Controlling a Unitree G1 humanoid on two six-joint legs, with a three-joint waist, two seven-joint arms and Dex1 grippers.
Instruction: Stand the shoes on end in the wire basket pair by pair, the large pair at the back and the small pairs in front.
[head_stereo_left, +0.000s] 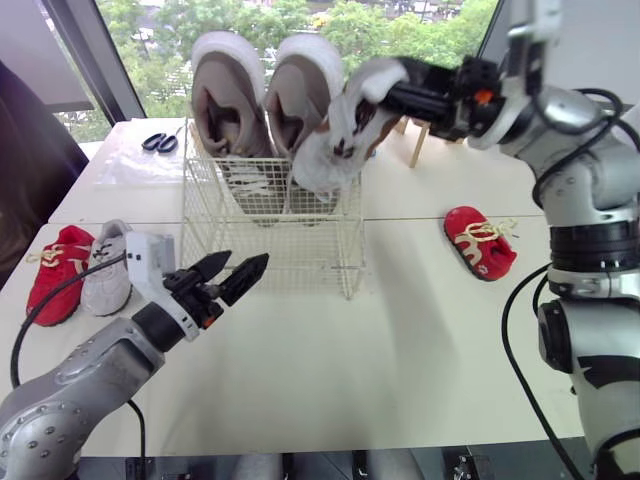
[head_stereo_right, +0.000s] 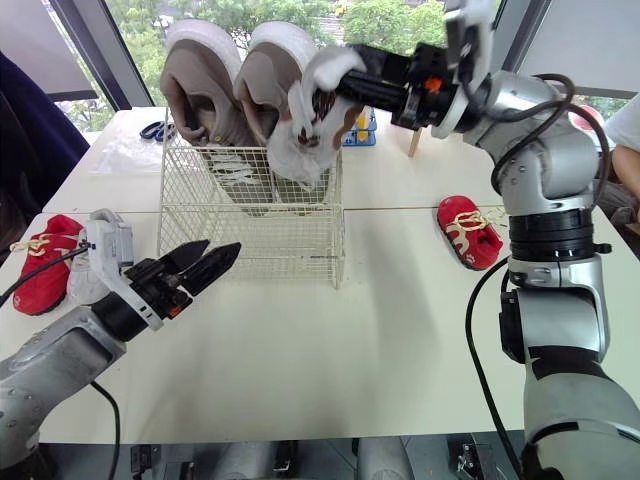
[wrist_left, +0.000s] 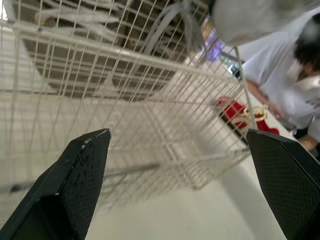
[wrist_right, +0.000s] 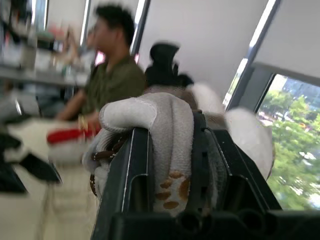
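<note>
Overhead, the right hand clamps a small white shoe, which hangs below it over the wire basket, beside the large pair; the left hand hovers released, the basket just ahead.

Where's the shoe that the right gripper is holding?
In the left eye view the small white shoe hangs over the wire basket's right side, in front of the large pair.

the wire basket is thin white-coated metal. the large shoes look like matt grey-brown suede, soles smooth white; the small shoe is soft pale cloth. the table is smooth, matt. the left hand has black, finely grained fingers.
</note>
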